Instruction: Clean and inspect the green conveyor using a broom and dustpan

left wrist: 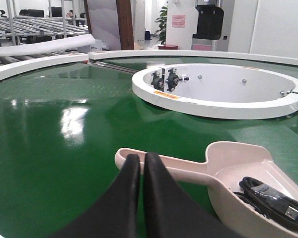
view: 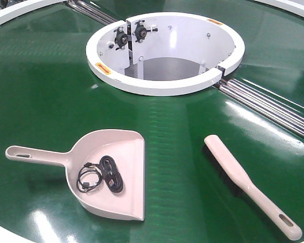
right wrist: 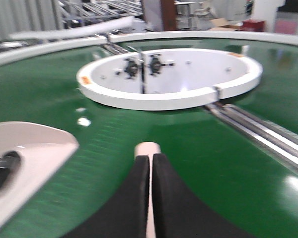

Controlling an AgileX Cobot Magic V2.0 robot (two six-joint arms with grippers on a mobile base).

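Observation:
The green conveyor (view: 40, 91) fills the front view. On it lies the dustpan (view: 122, 147), handle pointing left, with a coiled black cable (view: 104, 174) inside. The broom (view: 243, 179) lies to its right, bristles toward the dustpan, handle toward the near edge. Neither gripper shows in the front view. In the left wrist view my left gripper (left wrist: 141, 156) is shut and empty, with the dustpan (left wrist: 238, 158) handle end just beyond its tips. In the blurred right wrist view my right gripper (right wrist: 150, 156) is shut, lined up over the broom (right wrist: 147, 148), whose rounded tip shows past the fingertips.
A white ring-shaped housing (view: 162, 88) with black bearings inside stands at the belt's centre. Metal rollers (view: 273, 104) run off from it to the right. The belt's white rim (left wrist: 35, 62) curves along the far edge, with racks and room furniture beyond.

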